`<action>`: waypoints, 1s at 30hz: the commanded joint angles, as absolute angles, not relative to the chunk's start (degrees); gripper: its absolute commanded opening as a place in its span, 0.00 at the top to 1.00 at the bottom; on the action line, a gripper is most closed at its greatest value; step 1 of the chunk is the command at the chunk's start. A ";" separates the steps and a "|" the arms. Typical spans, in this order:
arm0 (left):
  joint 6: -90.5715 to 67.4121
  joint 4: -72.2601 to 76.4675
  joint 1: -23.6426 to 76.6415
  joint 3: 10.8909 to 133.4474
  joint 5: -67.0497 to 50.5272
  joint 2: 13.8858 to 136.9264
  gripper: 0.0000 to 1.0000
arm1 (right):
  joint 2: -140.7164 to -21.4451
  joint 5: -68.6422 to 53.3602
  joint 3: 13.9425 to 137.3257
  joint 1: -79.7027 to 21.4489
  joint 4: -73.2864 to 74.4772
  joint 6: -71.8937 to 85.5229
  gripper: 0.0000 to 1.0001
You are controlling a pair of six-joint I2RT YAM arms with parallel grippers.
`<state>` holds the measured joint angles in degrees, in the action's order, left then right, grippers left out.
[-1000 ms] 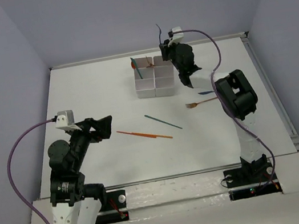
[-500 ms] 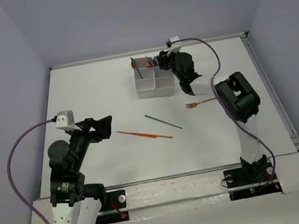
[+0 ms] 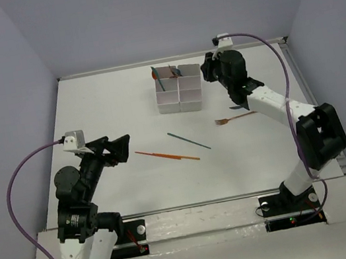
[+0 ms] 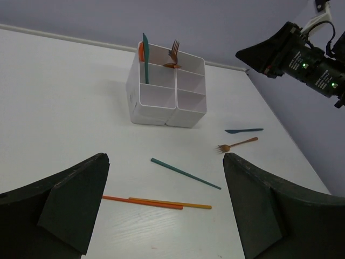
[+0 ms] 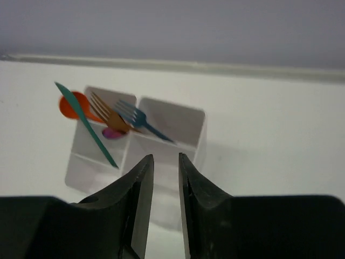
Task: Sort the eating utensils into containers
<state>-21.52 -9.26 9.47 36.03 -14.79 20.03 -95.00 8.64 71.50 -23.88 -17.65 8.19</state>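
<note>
No legible text, label, brand, number or sign in any view.

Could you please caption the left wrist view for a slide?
Open left hand faces the white box; a teal stick, orange sticks and brown fork await sorting.
</note>
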 commanded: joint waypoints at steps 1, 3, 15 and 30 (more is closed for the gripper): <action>-20.83 -6.77 11.33 35.77 -14.85 18.90 0.01 | -91.86 10.55 63.21 -19.61 7.11 19.58 0.72; -20.83 -6.77 12.04 35.68 -14.59 18.55 0.01 | -90.53 10.11 60.57 -16.53 8.17 20.39 0.73; -20.83 -7.03 15.73 35.86 -14.06 17.14 0.01 | -97.28 15.65 69.85 -15.91 29.51 0.71 0.65; -20.57 -7.03 16.26 35.86 -14.68 19.42 0.01 | -108.98 5.27 77.78 -15.91 39.11 -17.84 0.45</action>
<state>-21.50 -9.30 16.03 36.03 -14.33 18.76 -108.49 8.43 75.07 -15.55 35.90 -13.93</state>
